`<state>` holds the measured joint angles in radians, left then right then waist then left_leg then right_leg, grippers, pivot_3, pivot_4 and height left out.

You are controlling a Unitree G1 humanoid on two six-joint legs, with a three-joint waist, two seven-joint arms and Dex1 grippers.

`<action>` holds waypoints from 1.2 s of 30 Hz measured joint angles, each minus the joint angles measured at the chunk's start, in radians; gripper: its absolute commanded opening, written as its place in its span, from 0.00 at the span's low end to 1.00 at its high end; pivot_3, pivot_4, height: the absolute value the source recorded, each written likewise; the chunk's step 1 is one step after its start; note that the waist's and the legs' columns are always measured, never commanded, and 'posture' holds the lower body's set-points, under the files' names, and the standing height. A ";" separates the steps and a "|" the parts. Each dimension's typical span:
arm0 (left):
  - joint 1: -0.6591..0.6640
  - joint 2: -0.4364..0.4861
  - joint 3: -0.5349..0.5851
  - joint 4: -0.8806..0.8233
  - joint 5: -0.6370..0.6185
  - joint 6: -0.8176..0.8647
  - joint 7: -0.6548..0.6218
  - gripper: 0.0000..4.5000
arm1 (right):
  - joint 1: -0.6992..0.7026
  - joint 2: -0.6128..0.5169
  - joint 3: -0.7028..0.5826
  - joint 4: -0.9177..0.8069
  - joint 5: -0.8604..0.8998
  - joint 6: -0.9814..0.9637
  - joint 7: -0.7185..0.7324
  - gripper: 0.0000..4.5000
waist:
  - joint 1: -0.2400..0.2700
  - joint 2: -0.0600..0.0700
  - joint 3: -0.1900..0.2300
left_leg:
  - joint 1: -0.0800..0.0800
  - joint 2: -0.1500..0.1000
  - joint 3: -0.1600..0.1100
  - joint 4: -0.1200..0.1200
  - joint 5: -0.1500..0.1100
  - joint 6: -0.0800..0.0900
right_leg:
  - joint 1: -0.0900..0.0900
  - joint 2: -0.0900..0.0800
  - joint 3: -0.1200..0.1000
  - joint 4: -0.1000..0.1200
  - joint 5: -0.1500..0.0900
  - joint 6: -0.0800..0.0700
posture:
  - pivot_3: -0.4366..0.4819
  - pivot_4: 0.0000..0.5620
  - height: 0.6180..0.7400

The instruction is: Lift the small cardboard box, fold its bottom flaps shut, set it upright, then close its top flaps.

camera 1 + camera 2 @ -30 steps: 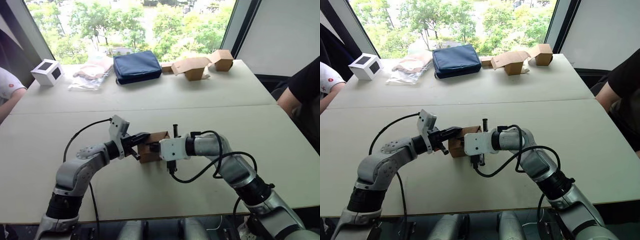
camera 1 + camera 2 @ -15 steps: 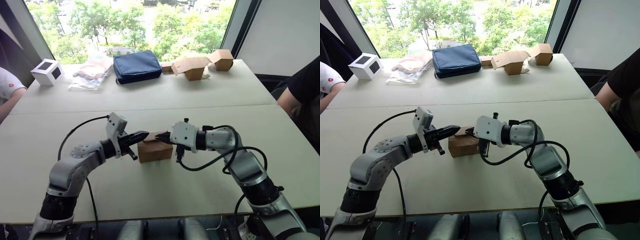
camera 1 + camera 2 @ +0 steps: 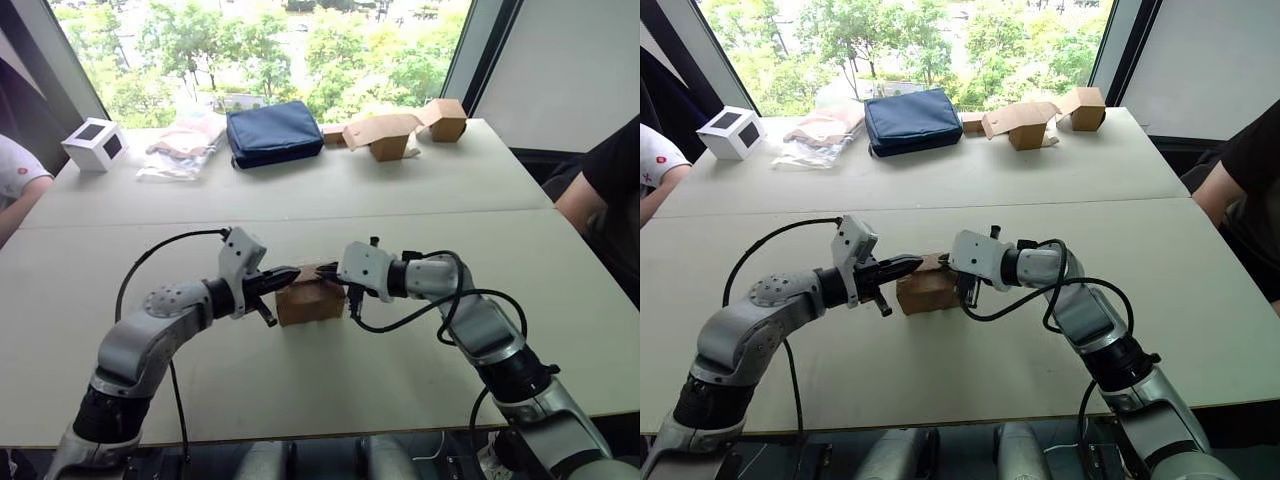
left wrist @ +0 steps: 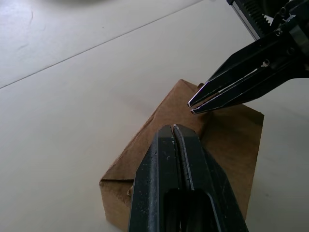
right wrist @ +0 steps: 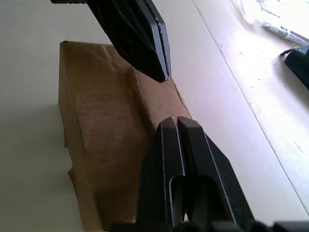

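**Clutter along the table's far edge**

A white cube [image 3: 95, 143] (dark window on top) sits at the far left corner, then a clear plastic bag [image 3: 183, 142], a navy pouch [image 3: 273, 132], and 3 tan boxes [image 3: 400, 131] toward the far right corner.

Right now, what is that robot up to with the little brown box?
The robot has the small cardboard box sitting on the table in front of it. Both pincers are shut: the left pincer and the right pincer are a little apart over the box's top, which looks folded closed. Neither is holding it.
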<state>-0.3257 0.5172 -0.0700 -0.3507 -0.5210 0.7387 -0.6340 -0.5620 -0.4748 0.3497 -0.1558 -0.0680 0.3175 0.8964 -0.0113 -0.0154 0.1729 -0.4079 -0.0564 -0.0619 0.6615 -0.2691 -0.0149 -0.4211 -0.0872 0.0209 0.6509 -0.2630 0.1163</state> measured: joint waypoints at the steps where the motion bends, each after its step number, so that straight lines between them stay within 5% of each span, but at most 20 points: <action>1: 0.000 -0.004 -0.004 0.003 0.003 -0.003 -0.002 0.01 | -0.002 0.000 0.002 0.003 -0.001 -0.001 0.001 0.00 | 0.000 0.000 0.000 | 0.000 0.000 0.000 0.000 0.000 0.000 | 0.000 0.000 0.000 0.000 0.000 0.000 | 0.48 0.27 1.00; 16: 0.001 -0.008 -0.023 0.019 0.032 -0.022 -0.017 0.01 | -0.023 -0.010 0.033 0.044 -0.039 -0.068 0.001 0.00 | 0.000 0.000 0.000 | 0.000 0.000 0.000 0.000 0.000 0.000 | 0.000 0.000 0.000 0.000 0.000 0.000 | 0.48 0.27 1.00; 20: 0.043 0.009 0.006 -0.020 0.031 -0.041 -0.017 0.01 | -0.015 0.050 -0.055 0.031 0.087 -0.027 0.000 0.00 | -0.004 0.000 0.000 | 0.000 0.001 0.000 0.000 0.000 0.000 | -0.001 0.000 0.001 0.000 0.000 0.000 | 0.48 0.27 1.00; 27: 0.118 0.016 0.330 -0.177 -0.194 0.028 0.052 0.01 | 0.032 0.010 -0.354 -0.160 0.426 0.215 -0.006 0.00 | 0.008 0.000 0.000 | 0.000 0.001 -0.002 0.000 -0.001 0.001 | 0.002 -0.003 0.000 -0.002 0.000 0.000 | 0.48 0.27 1.00; 31: 0.283 0.032 0.407 -0.220 -0.252 0.059 0.071 0.01 | 0.171 0.005 -0.453 -0.183 0.509 0.309 -0.074 0.00 | -0.001 0.001 0.000 | 0.000 0.001 -0.001 -0.001 -0.001 0.002 | 0.002 -0.002 0.001 -0.002 0.000 0.000 | 0.48 0.27 1.00; 36: 0.553 0.075 0.398 -0.233 -0.148 -0.011 0.032 0.01 | 0.337 -0.035 -0.515 -0.197 0.532 0.335 -0.104 0.00 | 0.001 0.001 0.000 | 0.000 0.001 0.001 -0.005 -0.001 0.002 | 0.000 -0.003 0.002 -0.003 0.000 -0.001 | 0.48 0.27 1.00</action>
<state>0.2274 0.5924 0.3278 -0.5836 -0.6687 0.7279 -0.6017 -0.2252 -0.5099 -0.1653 -0.3524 0.4641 0.6521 0.7925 -0.0107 -0.0140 0.1733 -0.4074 -0.0555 -0.0609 0.6568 -0.2701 -0.0133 -0.4210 -0.0903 0.0230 0.6476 -0.2634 0.1156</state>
